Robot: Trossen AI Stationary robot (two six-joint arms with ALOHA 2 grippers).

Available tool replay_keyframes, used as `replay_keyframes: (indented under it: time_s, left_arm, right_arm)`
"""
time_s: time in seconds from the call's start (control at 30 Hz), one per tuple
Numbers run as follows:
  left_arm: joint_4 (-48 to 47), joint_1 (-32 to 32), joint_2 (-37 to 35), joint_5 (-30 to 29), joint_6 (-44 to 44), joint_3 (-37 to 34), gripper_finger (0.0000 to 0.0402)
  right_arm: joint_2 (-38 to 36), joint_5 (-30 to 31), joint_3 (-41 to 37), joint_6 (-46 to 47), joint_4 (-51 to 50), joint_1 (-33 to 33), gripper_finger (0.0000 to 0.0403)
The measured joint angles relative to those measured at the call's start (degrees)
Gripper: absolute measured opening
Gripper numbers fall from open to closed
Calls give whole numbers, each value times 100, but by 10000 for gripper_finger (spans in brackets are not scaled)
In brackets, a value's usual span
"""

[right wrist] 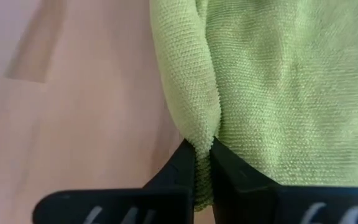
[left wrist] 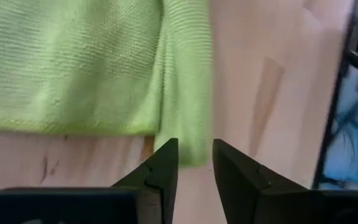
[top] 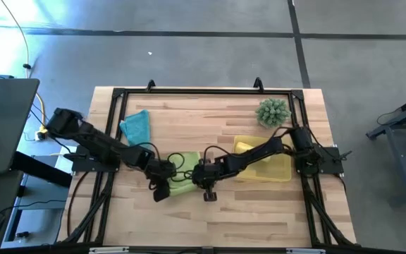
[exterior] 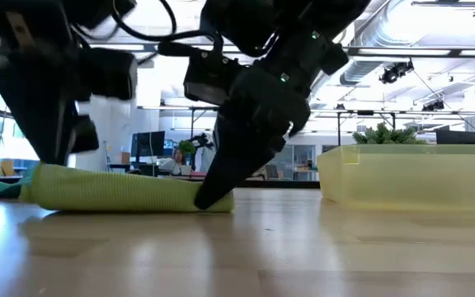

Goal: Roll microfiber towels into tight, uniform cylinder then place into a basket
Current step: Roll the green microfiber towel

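Two matte black jointed arms with loose black cables; left hand (left wrist: 194, 171) and right hand (right wrist: 202, 163) each end in tapered black wedge fingers

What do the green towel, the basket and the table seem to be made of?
Green towel: soft knitted cloth, likely microfiber; a fine looped weave shows where the right gripper pinches its folded edge.
Basket: translucent yellow plastic, smooth; light passes through its wall.
Table: light wood in joined strips, apparently sealed; the low view shows a soft sheen.
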Motion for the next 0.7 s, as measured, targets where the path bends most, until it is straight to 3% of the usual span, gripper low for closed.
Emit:
replay_keyframes:
  time_s: [0.17,0.3,0.4,0.53,0.7]
  left_arm:
    - [-54,-192,-801,-241,327,1,88]
    - [89,-750,-1118,-1301,710,3,88]
    - [270,-1273,-1086,-2118,1241,3,88]
    - [693,-1814,-752,-3103,1700,3,88]
    - [1179,-2071,-98,-3310,1881,5,100]
  right_arm:
    - [7,-902,-11,489,-16,-144,1]
    - [23,-1588,-22,1040,-14,-258,1]
    - [28,-1946,-25,1421,-27,-341,1]
    - [28,-1982,-26,1799,-51,-347,1]
    - [28,-1932,-26,1996,-57,-328,1]
